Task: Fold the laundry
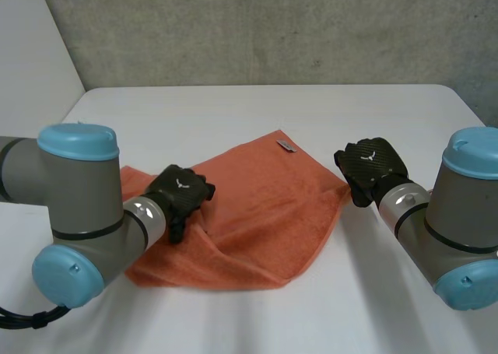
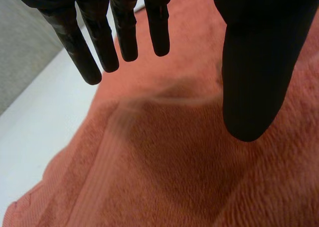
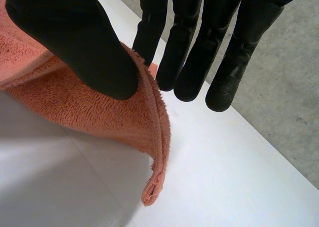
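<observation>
Your right hand point(image 1: 372, 166) pinches the orange towel's point(image 1: 264, 214) right corner between thumb and fingers, just off the table point(image 1: 194, 109). From that corner the towel lies leftward, rumpled under your left hand's point(image 1: 180, 191) straight, spread fingers.

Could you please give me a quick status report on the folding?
Left hand open above the orange terry towel, left part. Right hand pinching the towel's right corner, raised off the white table. Small grey tag at its far edge.
</observation>
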Motion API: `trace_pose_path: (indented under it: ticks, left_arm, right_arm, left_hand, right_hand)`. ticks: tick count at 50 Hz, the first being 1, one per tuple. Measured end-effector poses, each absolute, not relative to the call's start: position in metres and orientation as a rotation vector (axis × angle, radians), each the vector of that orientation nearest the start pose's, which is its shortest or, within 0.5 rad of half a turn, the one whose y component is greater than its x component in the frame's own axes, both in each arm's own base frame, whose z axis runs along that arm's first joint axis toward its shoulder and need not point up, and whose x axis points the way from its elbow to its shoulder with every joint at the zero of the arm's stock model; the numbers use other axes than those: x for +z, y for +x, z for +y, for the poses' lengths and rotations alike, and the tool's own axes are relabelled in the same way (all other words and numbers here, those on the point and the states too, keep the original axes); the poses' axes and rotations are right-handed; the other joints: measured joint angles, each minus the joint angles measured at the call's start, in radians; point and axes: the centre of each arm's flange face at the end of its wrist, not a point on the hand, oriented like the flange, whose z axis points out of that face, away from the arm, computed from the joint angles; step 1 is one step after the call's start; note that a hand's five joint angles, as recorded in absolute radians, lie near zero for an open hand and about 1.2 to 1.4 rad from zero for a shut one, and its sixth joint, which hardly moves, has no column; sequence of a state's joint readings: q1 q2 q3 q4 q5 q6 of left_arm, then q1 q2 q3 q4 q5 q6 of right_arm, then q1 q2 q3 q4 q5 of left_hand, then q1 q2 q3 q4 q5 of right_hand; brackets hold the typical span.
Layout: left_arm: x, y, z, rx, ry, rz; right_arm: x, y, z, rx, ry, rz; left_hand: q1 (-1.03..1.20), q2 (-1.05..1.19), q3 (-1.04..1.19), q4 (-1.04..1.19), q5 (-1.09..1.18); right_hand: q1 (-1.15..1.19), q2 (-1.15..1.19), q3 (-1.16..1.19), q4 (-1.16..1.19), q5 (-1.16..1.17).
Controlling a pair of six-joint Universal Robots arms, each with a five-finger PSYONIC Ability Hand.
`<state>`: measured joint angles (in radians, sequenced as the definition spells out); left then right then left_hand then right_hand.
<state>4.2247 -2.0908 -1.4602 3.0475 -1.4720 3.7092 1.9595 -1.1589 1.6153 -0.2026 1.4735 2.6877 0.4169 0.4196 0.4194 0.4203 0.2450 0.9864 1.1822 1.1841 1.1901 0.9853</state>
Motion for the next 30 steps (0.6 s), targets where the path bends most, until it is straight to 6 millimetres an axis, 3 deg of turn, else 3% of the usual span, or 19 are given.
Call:
trace_pose_path:
  ticks: [14,30]
  left_arm:
    - [0.141,-0.282,-0.246,-1.475,1.500,2.355]
    - [0.143,-0.284,-0.240,-1.474,1.519,2.358]
  right_arm:
    - [0.175,0.266,-0.280,-1.906,-1.091,2.194]
    - [0.176,0.275,-0.293,-1.942,-1.142,2.164]
  left_hand:
    - [0.121,0.124,0.124,0.120,0.120]
    - [0.200,0.197,0.196,0.198,0.198]
  right_hand:
    - [0.000,0.000,0.000,0.000,0.000]
    - [0.000,0.000,0.000,0.000,0.000]
